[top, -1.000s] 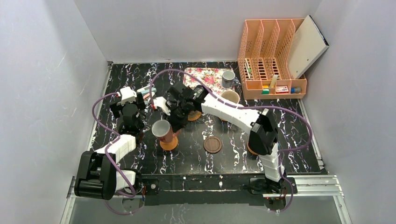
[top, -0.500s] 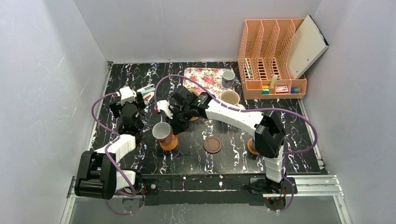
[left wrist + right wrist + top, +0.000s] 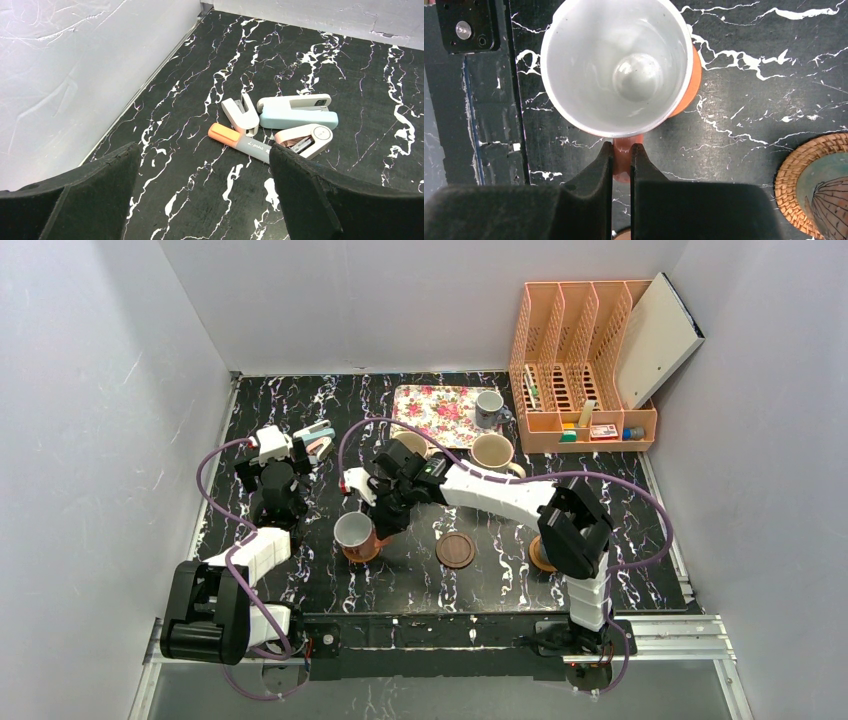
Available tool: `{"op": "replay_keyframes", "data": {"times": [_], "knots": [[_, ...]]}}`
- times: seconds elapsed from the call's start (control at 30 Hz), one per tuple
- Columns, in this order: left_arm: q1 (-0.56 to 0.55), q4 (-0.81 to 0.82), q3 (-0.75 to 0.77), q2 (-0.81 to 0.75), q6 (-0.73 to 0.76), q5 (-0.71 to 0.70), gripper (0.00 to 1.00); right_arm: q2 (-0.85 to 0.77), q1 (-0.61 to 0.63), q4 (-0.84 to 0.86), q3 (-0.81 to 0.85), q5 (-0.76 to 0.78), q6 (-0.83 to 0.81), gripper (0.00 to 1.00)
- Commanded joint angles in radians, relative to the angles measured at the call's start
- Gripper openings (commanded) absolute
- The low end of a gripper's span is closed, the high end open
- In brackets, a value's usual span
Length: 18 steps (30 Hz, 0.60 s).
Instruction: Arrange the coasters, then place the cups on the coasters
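The white cup (image 3: pixel 616 65) with a reddish handle (image 3: pixel 623 161) hangs over or rests on a smooth orange coaster (image 3: pixel 690 82); I cannot tell whether they touch. My right gripper (image 3: pixel 622 148) is shut on that handle, and in the top view it (image 3: pixel 380 523) sits just right of this cup (image 3: pixel 352 532). A dark brown coaster (image 3: pixel 456 550) lies bare to the right. Another orange coaster (image 3: pixel 538 558) peeks out from behind the right arm. Two cream cups (image 3: pixel 492 452) (image 3: pixel 410 443) stand further back. My left gripper (image 3: pixel 202 200) is open over bare table at the left (image 3: pixel 293 456).
A floral tray (image 3: pixel 432 412) lies at the back with a bluish cup (image 3: pixel 489 408) at its right end. A peach file rack (image 3: pixel 580 370) fills the back right. Staplers (image 3: pixel 297 112) and an orange-capped marker (image 3: pixel 240 142) lie ahead of the left gripper. A woven coaster (image 3: pixel 791 192) carries something at the right.
The right gripper has carried the white cup nearer and lower, down toward the orange coaster. The left arm has not moved.
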Motion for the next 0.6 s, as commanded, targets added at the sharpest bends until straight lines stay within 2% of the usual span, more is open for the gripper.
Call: {"op": "replay_keyframes", "data": {"times": [0.0,0.37,0.43,0.57], "knots": [[0.009,0.024,0.002,0.004,-0.019,-0.012,0.98,-0.041,-0.006,0.111,-0.029,-0.007,0.014,0.01],[0.012,0.025,0.001,0.004,-0.02,-0.008,0.98,-0.041,-0.02,0.106,-0.026,0.013,0.001,0.03],[0.012,0.025,0.003,0.011,-0.02,-0.006,0.98,-0.045,-0.02,0.097,-0.024,0.013,-0.007,0.13],[0.014,0.024,0.004,0.018,-0.022,-0.006,0.98,-0.038,-0.02,0.072,-0.014,0.009,-0.022,0.46]]}}
